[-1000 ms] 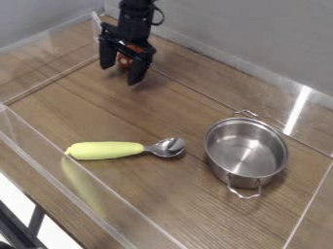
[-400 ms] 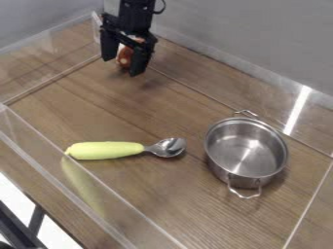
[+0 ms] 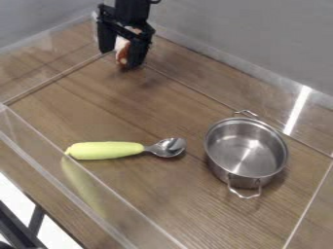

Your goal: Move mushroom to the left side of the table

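Black two-fingered gripper, top left of frame: fingers spread wide. Reddish-brown-capped toy mushroom: between and behind the fingers, partly hidden. Shiny round steel pot with two wire handles: right side, interior bare. Yellow-green-handled metal spoon: lower left. Brown wood-grain tabletop: beneath all.

A robotics test bench, likely in a lab: a black jointed robot arm reaches over a brown wood-grain tabletop edged by low clear acrylic walls.
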